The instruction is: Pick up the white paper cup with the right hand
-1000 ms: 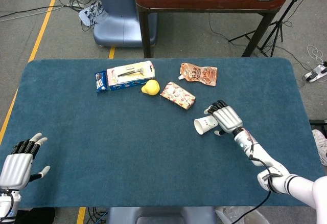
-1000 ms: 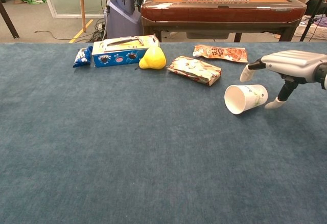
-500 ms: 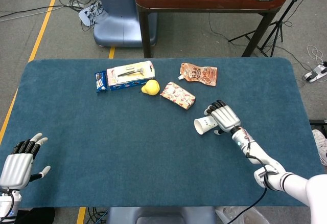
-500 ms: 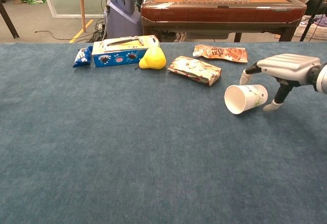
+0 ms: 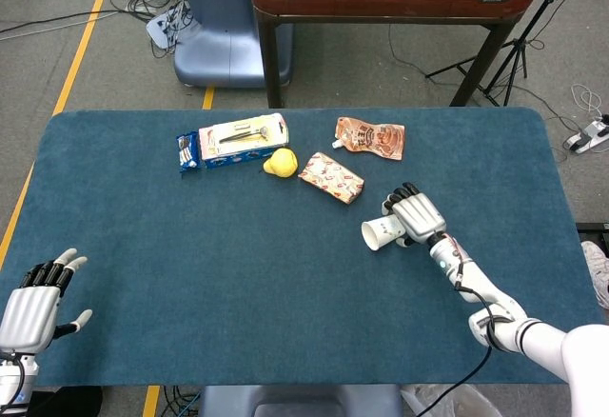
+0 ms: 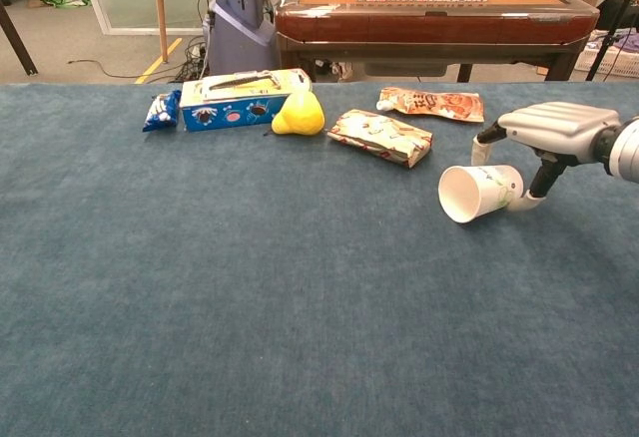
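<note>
White paper cup (image 5: 378, 232) (image 6: 480, 192) lying on its side on the blue bench (image 5: 238, 284) (image 6: 250, 307), right under the front of the right hand (image 5: 416, 217) (image 6: 555, 128). Open mouth of the cup turned away from the hand. Right hand arched over the closed end of the cup, fingers (image 6: 485, 142) reaching down on the far side and thumb (image 6: 540, 181) down on the near side, right against the cup. Cup not lifted, down on the bench. Cannot tell if the hand is truly squeezing the cup or only touching it.

Just past the hand, a patterned snack packet (image 5: 331, 177) (image 6: 380, 136) and an orange pouch (image 5: 370, 137) (image 6: 431, 104). Farther off from the hand, a yellow pear toy (image 5: 280, 163) (image 6: 299, 114) beside a blue box (image 5: 233, 139) (image 6: 240, 101).

Left hand (image 5: 34, 310) far away from the cup at the near corner of the bench, fingers spread apart, holding nothing.
</note>
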